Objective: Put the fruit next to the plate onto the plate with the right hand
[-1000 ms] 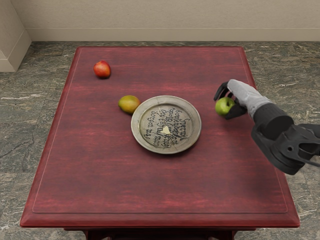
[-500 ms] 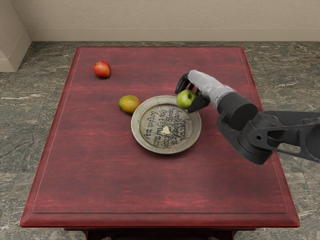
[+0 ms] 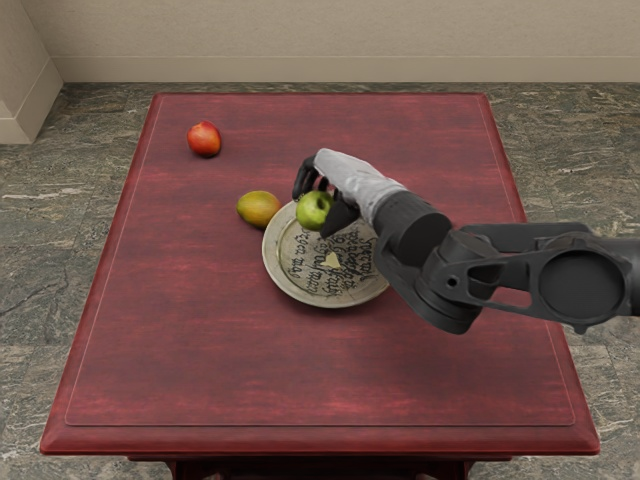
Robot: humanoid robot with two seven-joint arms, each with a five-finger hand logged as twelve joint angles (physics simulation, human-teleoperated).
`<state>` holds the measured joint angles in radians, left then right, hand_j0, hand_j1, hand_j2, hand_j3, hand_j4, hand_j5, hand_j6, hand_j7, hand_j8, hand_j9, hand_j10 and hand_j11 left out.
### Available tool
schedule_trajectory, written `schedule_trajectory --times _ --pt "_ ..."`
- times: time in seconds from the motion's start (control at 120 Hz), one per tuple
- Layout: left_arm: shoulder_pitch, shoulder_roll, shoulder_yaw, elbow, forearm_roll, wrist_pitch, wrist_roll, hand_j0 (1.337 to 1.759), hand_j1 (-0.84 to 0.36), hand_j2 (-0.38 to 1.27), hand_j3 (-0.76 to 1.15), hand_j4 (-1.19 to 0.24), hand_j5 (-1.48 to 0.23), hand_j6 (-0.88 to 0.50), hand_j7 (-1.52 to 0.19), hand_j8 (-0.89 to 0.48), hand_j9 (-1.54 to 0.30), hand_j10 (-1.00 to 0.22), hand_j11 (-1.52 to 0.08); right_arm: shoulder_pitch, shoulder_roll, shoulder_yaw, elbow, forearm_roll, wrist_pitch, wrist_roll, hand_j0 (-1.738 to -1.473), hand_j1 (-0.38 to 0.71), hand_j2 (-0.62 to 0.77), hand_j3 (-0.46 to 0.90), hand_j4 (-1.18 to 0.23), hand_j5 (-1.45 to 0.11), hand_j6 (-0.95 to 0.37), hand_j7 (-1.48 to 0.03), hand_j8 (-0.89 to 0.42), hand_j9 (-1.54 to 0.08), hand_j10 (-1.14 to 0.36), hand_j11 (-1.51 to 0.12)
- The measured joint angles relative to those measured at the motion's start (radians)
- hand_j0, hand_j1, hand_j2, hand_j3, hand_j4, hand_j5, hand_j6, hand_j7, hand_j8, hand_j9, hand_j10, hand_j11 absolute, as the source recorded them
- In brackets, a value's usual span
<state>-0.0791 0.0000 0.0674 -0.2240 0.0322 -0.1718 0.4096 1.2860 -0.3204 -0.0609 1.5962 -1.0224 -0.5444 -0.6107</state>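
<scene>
While my right hand (image 3: pixel 330 190) grips the green apple (image 3: pixel 314 209) in curled fingers, the head view puts it over the far-left rim of the plate (image 3: pixel 272 262), seemingly not yet set down. I judge this the placing step: next I should bring it toward the plate's middle, lower, and loosen the fingers gently. A yellowish fruit (image 3: pixel 258 208) sits just left of the plate.

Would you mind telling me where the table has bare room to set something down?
Bare: the table's front strip below the plate, and the far right corner. Crowded: the plate's upper left, where the right hand holds the green apple near the mango.
</scene>
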Motion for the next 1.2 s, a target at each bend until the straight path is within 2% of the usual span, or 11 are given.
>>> schedule_trajectory --times 0.067,0.15,0.283,0.358,0.442,0.533,0.633,0.742,0.817,0.9,1.2 --pt "0.000 0.000 0.000 0.000 0.000 0.000 0.000 1.658 0.34 0.00 0.00 -0.01 -0.01 -0.01 -0.01 -0.01 -0.01 -0.01 -0.01 0.001 0.001 0.000 0.000 -0.001 0.001 0.000 -1.657 0.04 0.15 0.00 -0.45 -0.64 -0.32 -0.61 -0.31 -0.64 -0.44 -0.64" --pt "0.001 0.000 0.000 0.000 0.000 0.000 0.000 1.658 0.34 0.00 0.00 -0.01 -0.01 -0.01 -0.01 -0.01 -0.01 -0.01 -0.01 0.001 0.002 0.001 0.000 0.001 0.001 0.000 -1.657 -0.09 0.10 0.00 -0.30 -0.43 -0.22 -0.40 -0.20 -0.43 -0.30 -0.43" --pt "0.001 0.000 0.000 0.000 0.000 0.000 0.000 1.658 0.34 0.00 0.00 -0.01 -0.01 -0.01 -0.01 -0.01 -0.01 -0.01 -0.01 -0.008 -0.001 0.055 0.020 0.110 0.019 0.000 -1.658 -0.22 0.05 0.00 -0.15 -0.22 -0.11 -0.21 -0.11 -0.22 -0.15 -0.22" --pt "0.001 0.000 0.000 0.000 0.000 0.000 0.000 1.658 0.34 0.00 0.00 -0.01 -0.01 -0.01 -0.01 -0.01 -0.01 -0.01 -0.01 -0.052 -0.014 0.181 0.054 0.252 0.106 0.000 -1.658 -0.26 0.04 0.00 -0.11 -0.15 -0.08 -0.15 -0.07 -0.15 -0.11 -0.15" --pt "0.001 0.000 0.000 0.000 0.000 0.000 0.000 1.658 0.34 0.00 0.00 -0.01 -0.01 -0.01 -0.01 -0.01 -0.01 -0.01 -0.01 -0.161 -0.057 0.447 0.073 0.472 0.359 0.000 -1.658 -0.29 0.03 0.00 -0.07 -0.10 -0.05 -0.10 -0.05 -0.10 -0.07 -0.10" --pt "0.000 0.000 0.000 0.000 0.000 0.000 0.000 1.658 0.34 0.00 0.00 -0.01 -0.01 -0.01 -0.01 -0.01 -0.01 -0.01 -0.01 -0.278 -0.175 0.674 0.055 0.760 0.647 0.000 -1.658 -0.31 0.02 0.00 -0.05 -0.07 -0.03 -0.06 -0.03 -0.07 -0.05 -0.07" --pt "-0.001 0.000 0.000 0.000 0.000 0.000 0.000 1.658 0.34 0.00 0.00 -0.01 -0.01 -0.01 -0.01 -0.01 -0.01 -0.01 -0.01 -0.404 -0.303 0.756 0.011 1.020 0.938 0.000 -1.658 -0.33 0.01 0.00 -0.03 -0.04 -0.02 -0.04 -0.02 -0.04 -0.03 -0.04" --pt "-0.001 0.000 0.000 0.000 0.000 0.000 0.000 1.658 0.34 0.00 0.00 -0.01 -0.01 -0.01 -0.01 -0.01 -0.01 -0.01 -0.01 -0.492 -0.478 0.756 -0.005 1.252 1.078 0.000 -1.658 -0.34 0.01 0.00 -0.02 -0.02 -0.01 -0.02 -0.01 -0.02 -0.02 -0.02" --pt "0.000 0.000 0.000 0.000 0.000 0.000 0.000 1.658 0.34 0.00 0.00 -0.01 -0.01 -0.01 -0.01 -0.01 -0.01 -0.01 -0.01 -0.510 -0.562 0.751 -0.009 1.325 1.118 0.000 -1.658 -0.34 0.00 0.00 -0.01 -0.02 -0.01 -0.02 -0.01 -0.02 -0.01 -0.02" --pt "0.000 0.000 -0.001 -0.002 0.000 0.000 0.000 1.658 0.34 0.00 0.00 -0.01 -0.01 -0.01 -0.01 -0.01 -0.01 -0.01 -0.01 -0.518 -0.612 0.746 -0.010 1.363 1.139 0.000 -1.658 -0.34 0.00 0.00 -0.01 -0.01 0.00 -0.01 0.00 -0.01 -0.01 -0.01" --pt "0.035 0.000 -0.003 0.005 -0.001 0.000 0.000 1.658 0.34 0.00 0.00 -0.01 -0.01 -0.01 -0.01 -0.01 -0.01 -0.01 -0.01 -0.560 -0.780 0.741 -0.052 1.391 1.155 0.000 -1.658 -0.35 0.00 0.00 0.00 0.00 0.00 0.00 0.00 0.00 0.00 0.00"
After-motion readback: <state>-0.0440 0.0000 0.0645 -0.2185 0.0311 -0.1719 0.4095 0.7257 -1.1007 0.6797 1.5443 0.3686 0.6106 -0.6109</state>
